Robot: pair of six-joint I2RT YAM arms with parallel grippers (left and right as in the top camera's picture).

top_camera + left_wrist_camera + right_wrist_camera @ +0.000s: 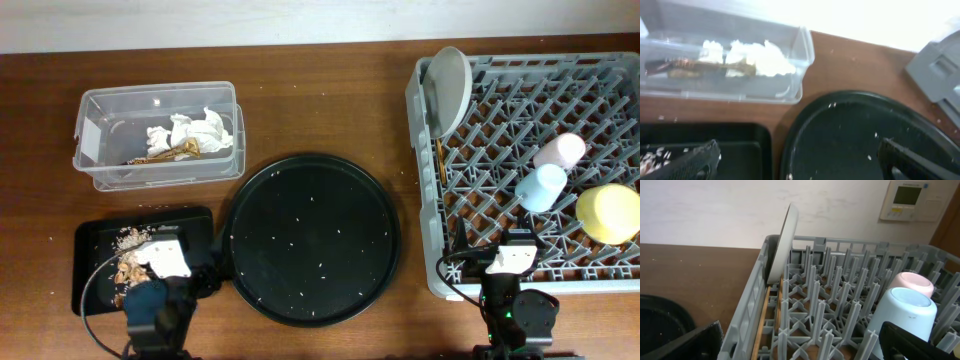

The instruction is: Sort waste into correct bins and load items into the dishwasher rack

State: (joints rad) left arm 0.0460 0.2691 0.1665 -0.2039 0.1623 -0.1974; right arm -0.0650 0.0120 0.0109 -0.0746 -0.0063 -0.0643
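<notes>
far left, clear plastic tub (95, 150) holding crumpled white napkins (203, 130) and a gold-brown wrapper (165, 154). below, flat black rectangular tray (95, 245) with brownish scraps (128, 268). left gripper (797, 157) at its right edge, fingers spread, empty. smooth round black tray (310, 250), rice-speckled. grey lattice rack (520, 62): pale plate (450, 88) on edge, thin chopsticks (762, 320) beside it; right gripper (800, 340) spread wide, empty, at near rim; pink cup (560, 150), blue cup (542, 187), yellow bowl (608, 212).

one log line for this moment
left gripper open, empty | right gripper open, empty | napkins, wrapper in clear tub | scraps in flat black tray | plate, pink cup, blue cup, yellow bowl, chopsticks in rack
</notes>
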